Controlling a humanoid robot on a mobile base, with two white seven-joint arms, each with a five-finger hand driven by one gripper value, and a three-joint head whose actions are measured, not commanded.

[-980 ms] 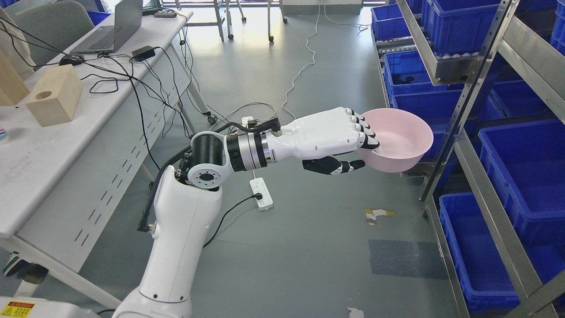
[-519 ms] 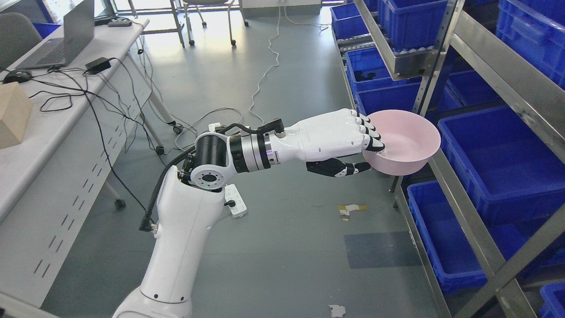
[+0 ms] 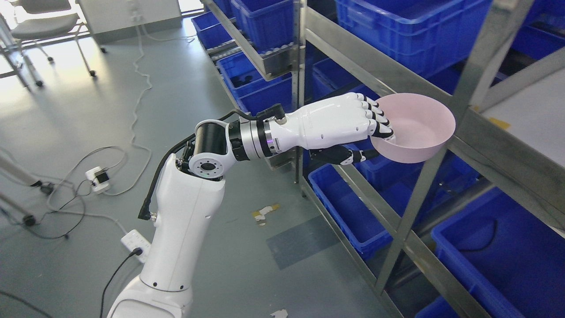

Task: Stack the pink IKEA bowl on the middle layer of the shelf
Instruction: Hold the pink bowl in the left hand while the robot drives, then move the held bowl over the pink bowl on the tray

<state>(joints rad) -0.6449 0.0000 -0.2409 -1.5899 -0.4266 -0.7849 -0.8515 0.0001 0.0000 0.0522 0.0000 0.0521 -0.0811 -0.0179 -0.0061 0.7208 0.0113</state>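
The metal shelf (image 3: 441, 92) is the biggest thing here; it fills the right side of the head view, and its grey rails and posts run on a slant from the top middle down to the lower right corner. Blue bins (image 3: 348, 207) sit on several of its levels: some at the top, some behind the posts in the middle, and some low near the floor. At the right edge, one level shows a pale flat surface (image 3: 529, 119) with a small yellow mark on it.

The grey floor (image 3: 176, 88) takes the left half of the view. White cables and a power strip (image 3: 137, 242) lie on it, and chair legs on wheels stand at the upper left.

The left arm (image 3: 185, 229) rises from the bottom edge, bends at a black joint and reaches to the right, toward the shelf. At its end the left hand (image 3: 348, 128) grips the pink bowl (image 3: 419, 128): the four fingers (image 3: 379, 121) hook over the near rim into the inside, and the thumb presses on the outer wall from below. The bowl is in the air, tilted a little, with its open side up. It is just in front of a slanted shelf post, near the level with the pale surface, and it rests on nothing. The inside looks empty.
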